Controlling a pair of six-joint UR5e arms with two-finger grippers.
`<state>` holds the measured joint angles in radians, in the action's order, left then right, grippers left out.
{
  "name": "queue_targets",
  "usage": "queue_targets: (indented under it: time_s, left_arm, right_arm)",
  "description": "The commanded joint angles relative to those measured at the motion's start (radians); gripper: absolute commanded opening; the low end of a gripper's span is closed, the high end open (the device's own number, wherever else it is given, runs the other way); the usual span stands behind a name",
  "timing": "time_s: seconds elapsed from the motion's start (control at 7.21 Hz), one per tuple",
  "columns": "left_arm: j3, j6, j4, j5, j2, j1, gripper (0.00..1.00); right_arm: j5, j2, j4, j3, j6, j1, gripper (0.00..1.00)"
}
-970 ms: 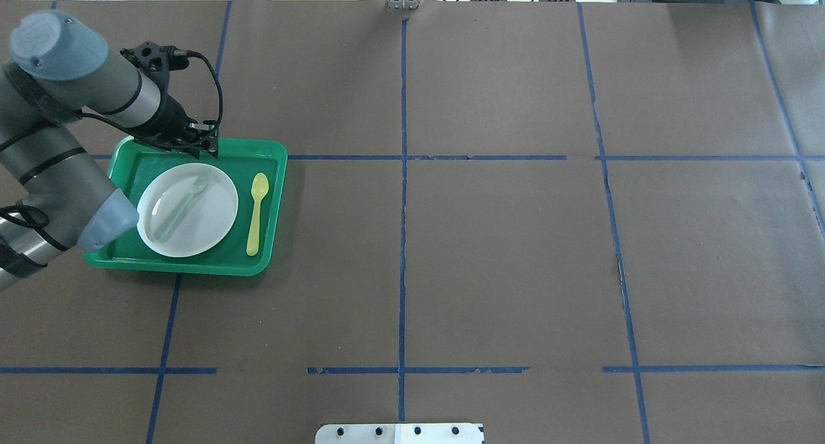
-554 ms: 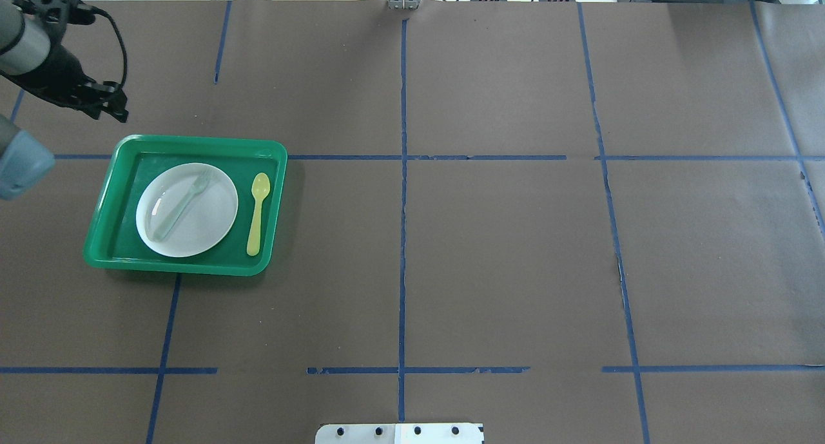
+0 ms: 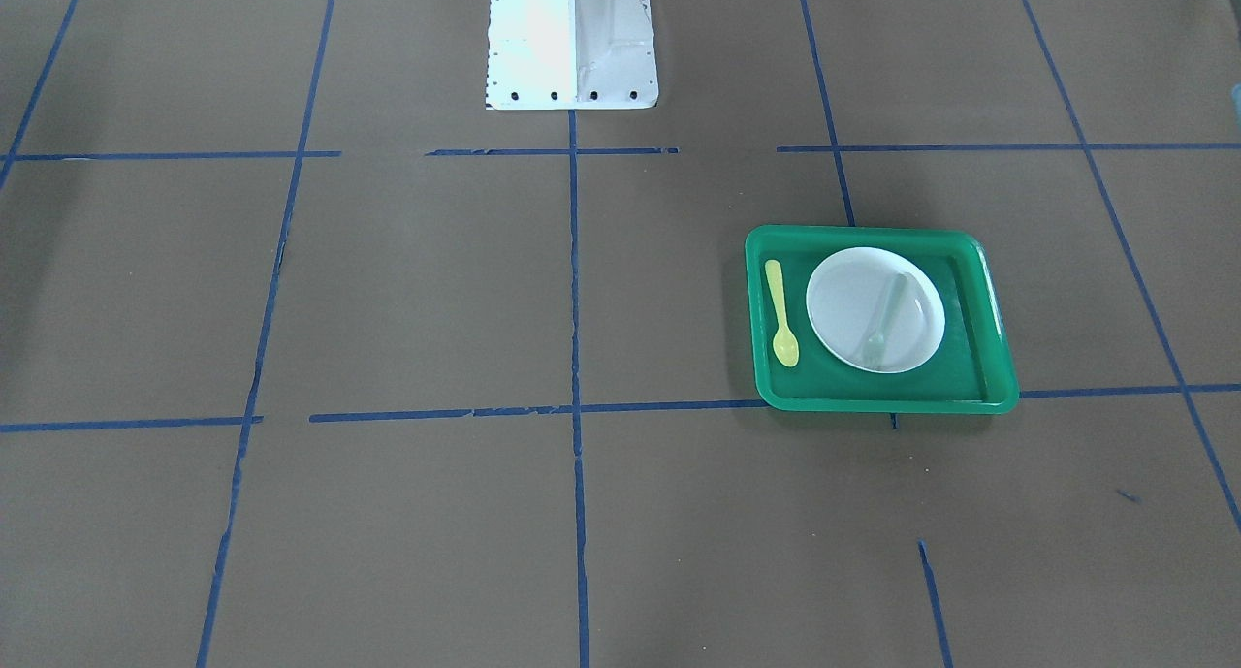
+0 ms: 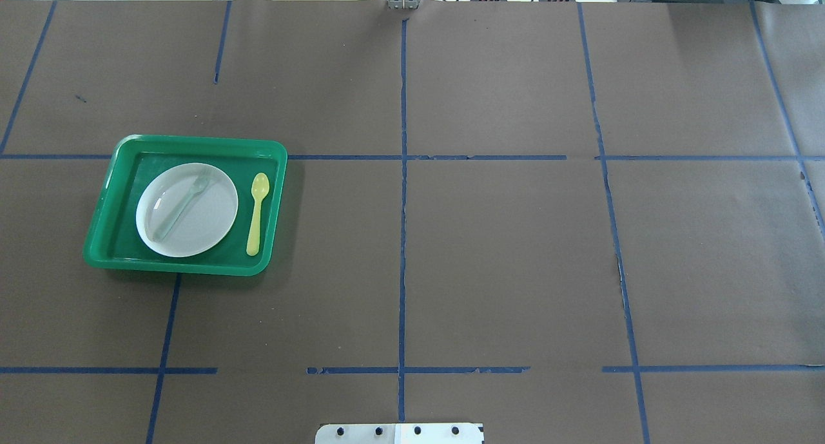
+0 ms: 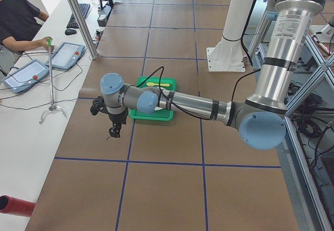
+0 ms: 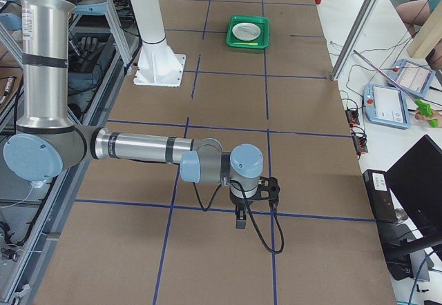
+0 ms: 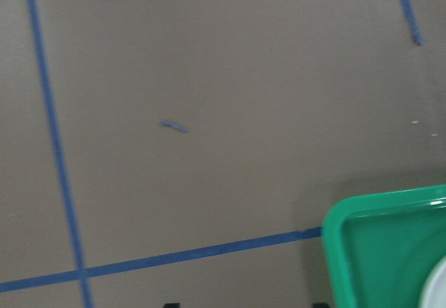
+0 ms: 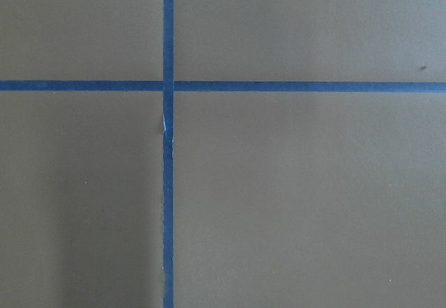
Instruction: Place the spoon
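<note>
The yellow spoon [image 4: 257,213] lies flat in the green tray [image 4: 271,173], right of the white plate [image 4: 206,228], bowl toward the far side. It also shows in the front-facing view [image 3: 781,327]. A pale translucent fork [image 4: 180,205] lies on the plate. My left gripper [image 5: 114,130] hangs empty above the table beyond the tray's left end, away from the spoon. Its dark fingertips [image 7: 171,305] peek in wide apart at the left wrist view's bottom edge. My right gripper [image 6: 240,219] hangs far off at the table's right end; I cannot tell whether it is open or shut.
The tray's corner [image 7: 376,252] shows in the left wrist view. Brown paper with blue tape lines [image 4: 403,238] covers the table. The white robot base [image 3: 572,38] stands at mid table. An operator [image 5: 15,22] and tablets [image 5: 65,56] are at a side desk.
My left arm has pulled back from the tray's far edge, moved left and left the overhead view. The spoon, plate and fork have not moved.
</note>
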<state>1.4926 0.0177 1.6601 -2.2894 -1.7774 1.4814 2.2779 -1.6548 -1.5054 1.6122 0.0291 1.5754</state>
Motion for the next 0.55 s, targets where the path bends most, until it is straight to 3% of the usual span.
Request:
queue_targets:
  time_s: [0.0, 0.14, 0.42]
  left_arm:
    - [-0.042, 0.105, -0.008, -0.005, 0.038, 0.103, 0.91]
    - [-0.043, 0.173, -0.011, -0.002, 0.044, 0.127, 0.99]
    - [-0.038, 0.176, -0.013, -0.004, 0.072, 0.129, 0.99]
  right_arm:
    - [0.0, 0.0, -0.001, 0.0, 0.0, 0.0, 1.0]
    - [0.0, 0.0, 0.001, 0.0, 0.0, 0.0, 1.0]
    - [0.0, 0.0, -0.001, 0.0, 0.0, 0.0, 1.0]
